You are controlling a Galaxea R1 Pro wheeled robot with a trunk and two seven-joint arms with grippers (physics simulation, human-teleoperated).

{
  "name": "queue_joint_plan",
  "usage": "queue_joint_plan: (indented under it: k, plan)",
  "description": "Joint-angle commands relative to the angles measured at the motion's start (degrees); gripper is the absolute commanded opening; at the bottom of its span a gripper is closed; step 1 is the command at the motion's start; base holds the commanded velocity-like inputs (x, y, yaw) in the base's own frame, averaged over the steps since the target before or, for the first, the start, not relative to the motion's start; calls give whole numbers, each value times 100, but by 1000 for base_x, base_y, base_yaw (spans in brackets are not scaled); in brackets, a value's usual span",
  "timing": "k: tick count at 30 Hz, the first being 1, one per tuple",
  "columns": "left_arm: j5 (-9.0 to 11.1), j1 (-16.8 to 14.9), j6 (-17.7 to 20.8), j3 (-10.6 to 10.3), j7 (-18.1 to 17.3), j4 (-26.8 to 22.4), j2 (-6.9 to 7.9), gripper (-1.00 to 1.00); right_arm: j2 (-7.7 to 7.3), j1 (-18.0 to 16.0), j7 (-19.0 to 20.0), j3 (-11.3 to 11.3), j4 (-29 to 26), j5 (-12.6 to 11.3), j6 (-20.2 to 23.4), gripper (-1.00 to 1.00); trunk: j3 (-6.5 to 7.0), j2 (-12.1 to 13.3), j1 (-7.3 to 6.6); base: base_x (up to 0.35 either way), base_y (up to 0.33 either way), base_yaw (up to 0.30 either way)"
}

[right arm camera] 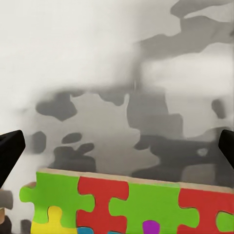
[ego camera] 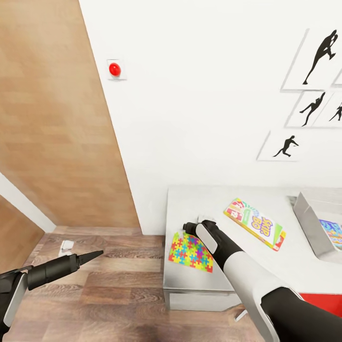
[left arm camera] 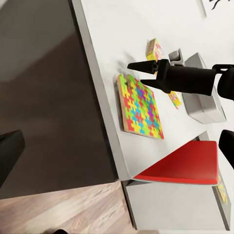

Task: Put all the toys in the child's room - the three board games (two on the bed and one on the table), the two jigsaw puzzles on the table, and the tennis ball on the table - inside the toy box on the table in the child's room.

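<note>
- Left gripper (ego camera: 97, 253) is seen out over the wood floor (ego camera: 114, 280), well left of the table (ego camera: 199, 280); its fingers are spread wide open with nothing between them, so it is judged empty.
- Further right, a jigsaw puzzle (ego camera: 191, 251) is found lying flat on the near left corner of the table, untouched as far as can be told.
- Right gripper (ego camera: 192, 227) is hung over the puzzle's far edge. In the right wrist view its fingertips (right arm camera: 9, 152) are spread to both sides of the picture with only tabletop and the puzzle's edge (right arm camera: 131, 204) between them, so it is read as wide open and holding nothing. Contact with the puzzle cannot be confirmed.
- From the left wrist view the same right gripper (left arm camera: 141, 73) is shown just above the puzzle (left arm camera: 140, 108), apparently clear of it.
- Next along, the SKIP BO board game (ego camera: 255, 223) is left flat on the table, apart from the puzzle and just left of the toy box (ego camera: 308, 223).
- At the far right, the grey toy box is cut off by the picture's edge; something blue and printed (ego camera: 332, 233) is glimpsed inside, so some packing is judged done.
- Progress is judged partial: this puzzle and the SKIP BO game remain out, and the other toys cannot be accounted for.
- A grasp on the puzzle's far edge is judged the step in hand.
</note>
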Motion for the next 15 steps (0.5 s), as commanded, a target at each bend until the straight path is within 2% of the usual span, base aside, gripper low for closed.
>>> queue_joint_plan:
  k: [1,8,15]
  plan:
    - [14,-4,53,1,-11,-1,1,100,-7,-3,-56,35,-8,-77,8,100,-14,-9,4,0,0,-5]
    - [14,-4,48,2,-11,-1,1,100,-11,-3,-56,35,-8,-77,6,100,-19,-9,4,-37,0,-2]
    - [14,-4,49,1,-11,-1,16,100,-7,-3,-56,35,-8,-77,6,100,-20,-9,4,-119,0,0]
